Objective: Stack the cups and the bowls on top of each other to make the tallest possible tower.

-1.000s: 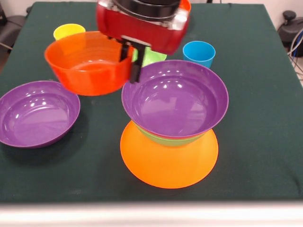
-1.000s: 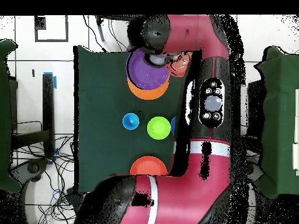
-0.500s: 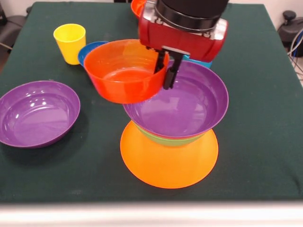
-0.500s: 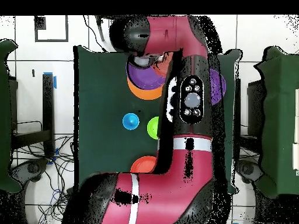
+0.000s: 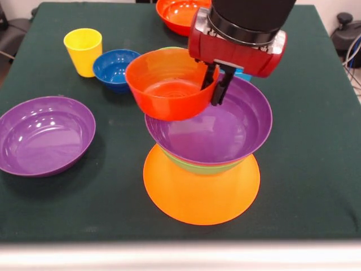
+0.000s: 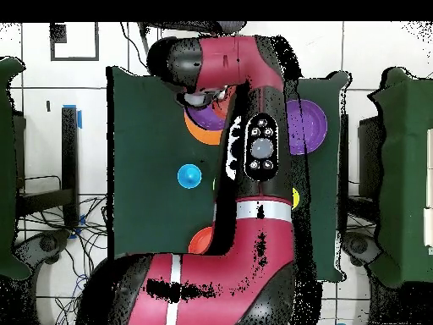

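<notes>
- Tool (image 5: 216,84) is clenched on the right rim of the red-orange bowl (image 5: 169,84); bowl hangs out to the tool's left in the front view, roughly level.
- Held bowl overlaps the far-left rim of the purple bowl (image 5: 225,127) topping the tower (image 5: 202,169); not centred, not yet seated.
- My read: shift right until the bowl is centred over the purple one, keep it level, lower until it nests, then let go.
- Risk: clipping the purple rim could tip the stack.
- Left of tool on the bench (image 5: 316,169): yellow cup (image 5: 83,51), small blue bowl (image 5: 115,68), second purple bowl (image 5: 45,135).
</notes>
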Robot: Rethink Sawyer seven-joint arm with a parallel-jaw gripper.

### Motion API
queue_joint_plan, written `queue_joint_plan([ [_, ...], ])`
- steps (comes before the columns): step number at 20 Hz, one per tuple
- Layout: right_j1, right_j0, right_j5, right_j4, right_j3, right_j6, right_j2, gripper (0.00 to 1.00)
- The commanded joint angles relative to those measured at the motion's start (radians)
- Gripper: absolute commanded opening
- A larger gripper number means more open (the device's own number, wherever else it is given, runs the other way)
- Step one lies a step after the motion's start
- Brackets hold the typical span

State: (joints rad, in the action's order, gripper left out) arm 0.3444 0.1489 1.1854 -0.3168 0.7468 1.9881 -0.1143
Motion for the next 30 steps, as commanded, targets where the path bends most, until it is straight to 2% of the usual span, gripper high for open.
queue_joint_plan([
  [1,0.015,-0.038,-0.120,0.021,0.195,0.269,0.025,0.00],
  [5,0.012,-0.058,-0.179,0.035,0.236,0.295,0.050,0.00],
  [15,-0.007,-0.126,-0.217,0.068,0.250,0.366,0.118,0.00],
  [25,-0.007,-0.144,-0.195,0.115,0.230,0.336,0.153,0.00],
  [30,-0.038,-0.133,-0.210,0.133,0.192,0.301,0.149,0.00],
])
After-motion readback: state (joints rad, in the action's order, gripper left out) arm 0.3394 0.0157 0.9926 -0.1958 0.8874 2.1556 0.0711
